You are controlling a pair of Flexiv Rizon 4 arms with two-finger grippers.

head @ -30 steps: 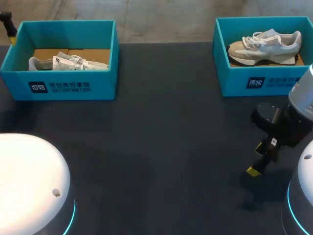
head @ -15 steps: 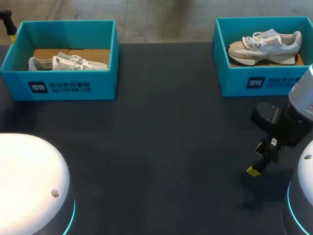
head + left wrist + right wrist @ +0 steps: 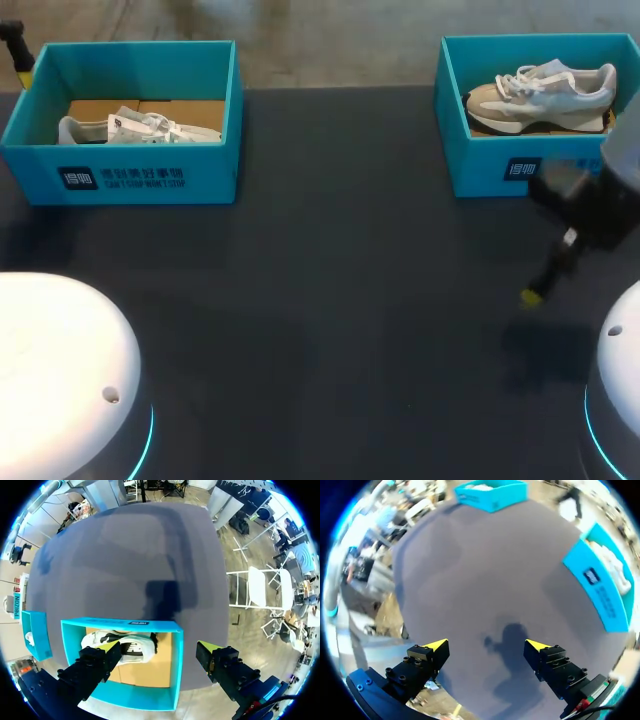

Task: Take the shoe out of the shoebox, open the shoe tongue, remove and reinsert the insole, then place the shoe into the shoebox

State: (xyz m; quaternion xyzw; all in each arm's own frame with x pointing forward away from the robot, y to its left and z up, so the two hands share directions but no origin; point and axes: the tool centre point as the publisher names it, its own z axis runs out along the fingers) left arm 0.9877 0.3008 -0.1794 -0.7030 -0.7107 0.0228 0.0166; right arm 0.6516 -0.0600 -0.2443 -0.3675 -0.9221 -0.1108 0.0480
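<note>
Two teal shoeboxes stand at the table's far side. The left shoebox [image 3: 120, 175] holds a white shoe [image 3: 140, 127]; the right shoebox [image 3: 520, 165] holds a beige and white shoe [image 3: 540, 92]. My left gripper [image 3: 159, 647] hangs open above the left shoebox [image 3: 125, 625], with the white shoe [image 3: 125, 647] below its fingers. In the head view only a bit of it [image 3: 18, 55] shows, by the box's far left corner. My right gripper [image 3: 535, 290] is open over bare table in front of the right shoebox [image 3: 600, 597], holding nothing [image 3: 487, 644].
The dark table [image 3: 320, 300] stretches between and in front of the boxes. The white arm bases [image 3: 60, 370] fill the near corners. The left shoebox [image 3: 492, 495] shows far ahead in the right wrist view.
My right arm has moved away from the near edge toward the right shoebox, its gripper still open. The left arm, boxes and shoes have not moved.
</note>
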